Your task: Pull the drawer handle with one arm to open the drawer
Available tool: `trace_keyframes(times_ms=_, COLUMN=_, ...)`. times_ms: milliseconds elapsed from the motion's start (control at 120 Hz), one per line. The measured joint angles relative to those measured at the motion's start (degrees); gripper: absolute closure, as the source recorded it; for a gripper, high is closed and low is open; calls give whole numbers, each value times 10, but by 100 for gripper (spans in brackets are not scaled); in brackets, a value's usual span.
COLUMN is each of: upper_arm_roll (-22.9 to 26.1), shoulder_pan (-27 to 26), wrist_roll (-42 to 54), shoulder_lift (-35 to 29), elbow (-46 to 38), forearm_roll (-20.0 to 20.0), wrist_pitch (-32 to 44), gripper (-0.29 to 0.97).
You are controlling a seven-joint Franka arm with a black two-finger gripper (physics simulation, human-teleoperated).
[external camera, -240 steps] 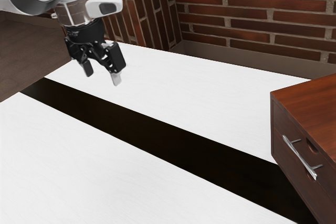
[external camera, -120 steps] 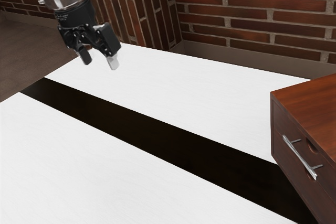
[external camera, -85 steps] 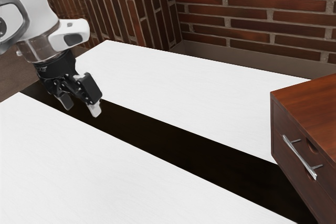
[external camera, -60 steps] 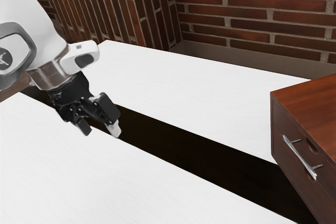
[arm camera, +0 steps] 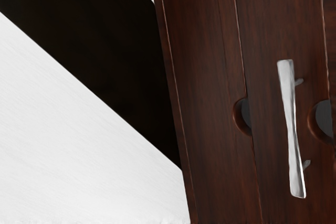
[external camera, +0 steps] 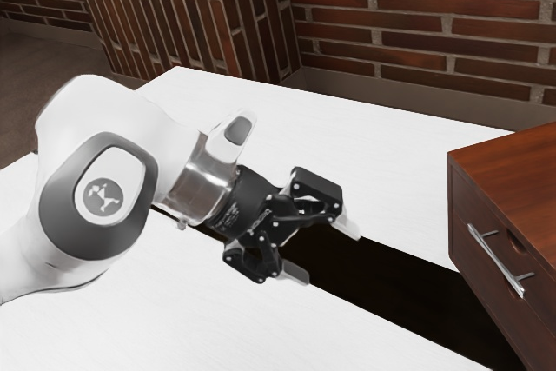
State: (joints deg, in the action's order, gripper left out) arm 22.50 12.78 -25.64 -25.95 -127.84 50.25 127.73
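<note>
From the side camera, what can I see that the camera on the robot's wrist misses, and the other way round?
The exterior view adds the white arm, its black hand, open, holding nothing and well short of the wooden cabinet, and the brick wall behind. The wrist view adds a face-on look at the drawer front, with a dark round recess on each side of the metal handle. Both share the cabinet, its handle, the white table and the dark gap across it.

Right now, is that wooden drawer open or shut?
Shut: the drawer front sits flush with the cabinet, and the gripper is apart from its handle.
</note>
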Motion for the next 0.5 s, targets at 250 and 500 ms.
trace_keyframes(times_ms=250, upper_arm_roll=74, shoulder_pan=47, wrist_roll=-56, shoulder_lift=26, elbow=0, forearm_roll=67, wrist_pitch=69, gripper=0)
trace_keyframes(times_ms=500, upper_arm_roll=192, shoulder_pan=146, wrist_roll=-92, shoulder_lift=99, elbow=54, forearm_roll=95, wrist_pitch=120, gripper=0)
